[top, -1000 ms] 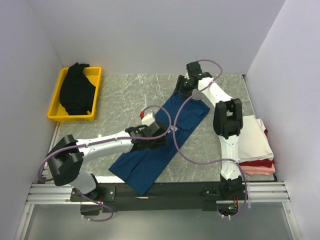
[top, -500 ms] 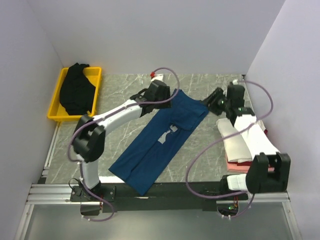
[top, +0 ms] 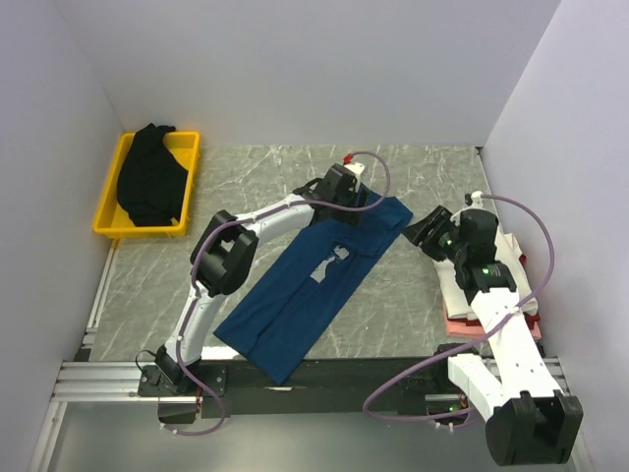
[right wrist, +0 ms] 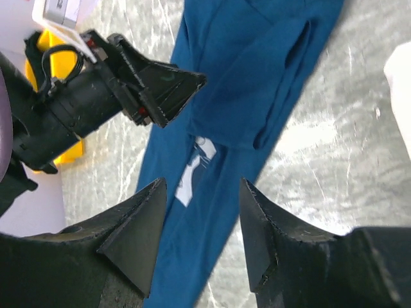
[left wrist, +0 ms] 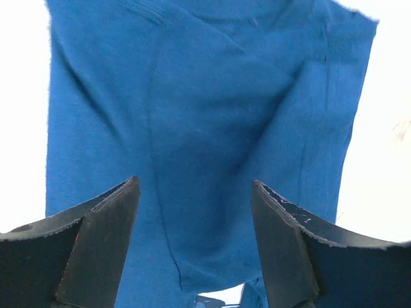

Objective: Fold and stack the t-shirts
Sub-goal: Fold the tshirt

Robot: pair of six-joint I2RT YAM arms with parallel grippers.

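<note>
L gripper (left wrist: 194, 192) moved right — open over blue tee (left wrist: 205, 96).

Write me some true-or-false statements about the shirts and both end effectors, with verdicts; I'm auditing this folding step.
1. The blue t-shirt lies on the table as a long strip. True.
2. The left end effector is clamped on the blue t-shirt. False: its jaws stand open over the cloth, with nothing gripped.
3. The black t-shirt sits in the yellow tray. True.
4. The right end effector holds a white shirt. False: it is open and empty.
5. The stack of folded t-shirts is at the table's left edge. False: it is at the right edge.
</note>
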